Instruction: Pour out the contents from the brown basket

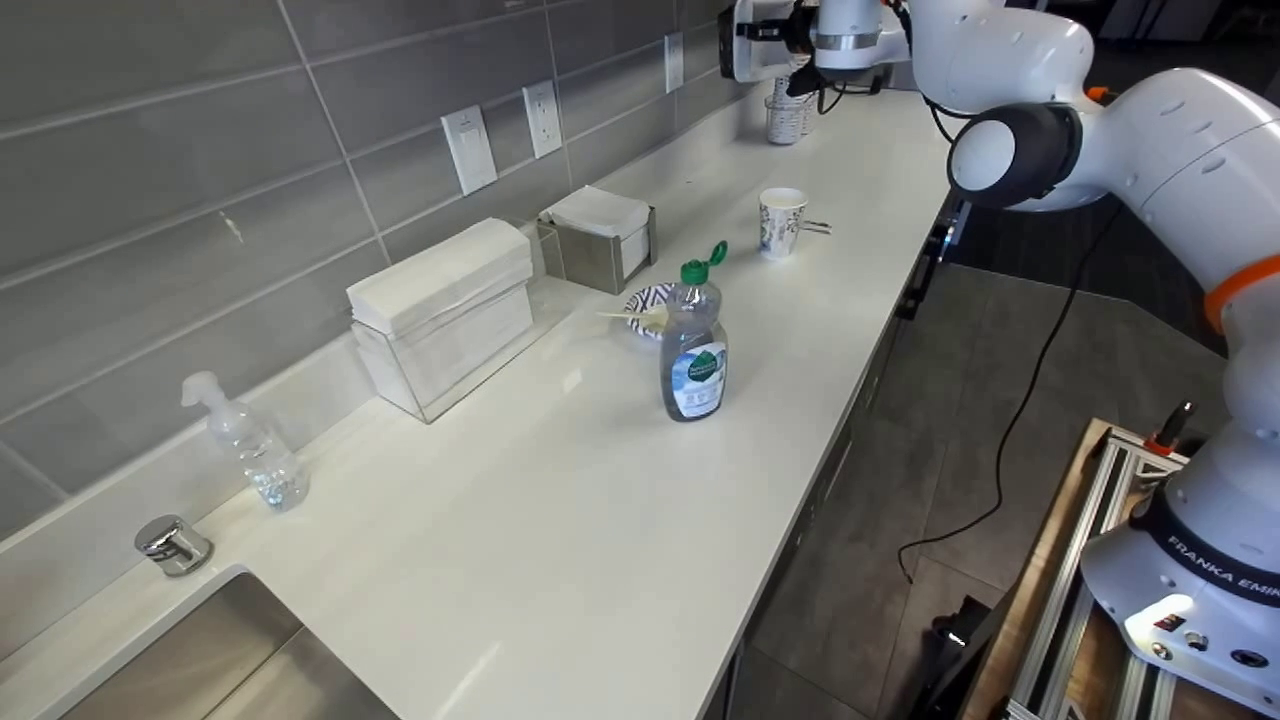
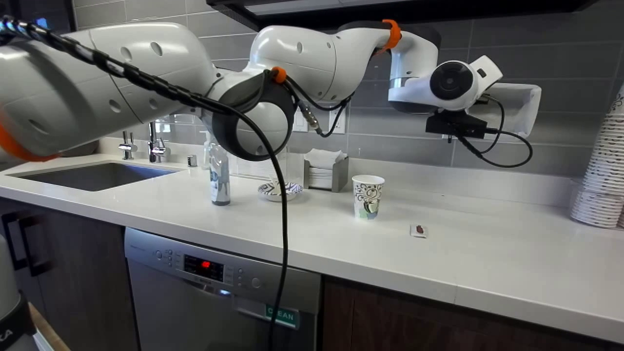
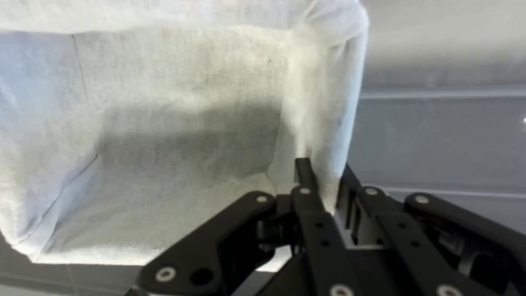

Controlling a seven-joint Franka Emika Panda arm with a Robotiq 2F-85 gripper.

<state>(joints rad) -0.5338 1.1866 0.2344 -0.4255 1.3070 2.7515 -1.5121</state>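
The tipping seems to be the step in hand, and perhaps nearly done. The gripper (image 3: 326, 174) has the basket (image 3: 185, 123) in its grasp, straddling the side that stands at the right in the wrist view. The basket is aloft over the counter (image 2: 487, 253), before the tiles (image 2: 560, 63), its mouth apparently turned sideways rather than up. Nothing loose shows inside, though a part behind the gripper is hidden. If anything lies there, the next move calls for a deeper tilt; if not, for levelling the basket and lowering it, with the pinched side let go only once it rests.

The wrist view alone looks squarely into the basket's pale inside. An exterior view, with the basket far along the counter, shows its dark outer face (image 1: 727, 45), which the wrist view does not. In an exterior view a packet (image 2: 419, 230) lies on the counter, to the right of the cup (image 2: 368, 197) and slightly nearer; whether it comes from the basket, the views cannot tell. The bottle (image 1: 695, 345) shows an open green cap (image 1: 694, 272) in an exterior view, but the elbow (image 2: 263, 129) covers that cap where it crosses in front.
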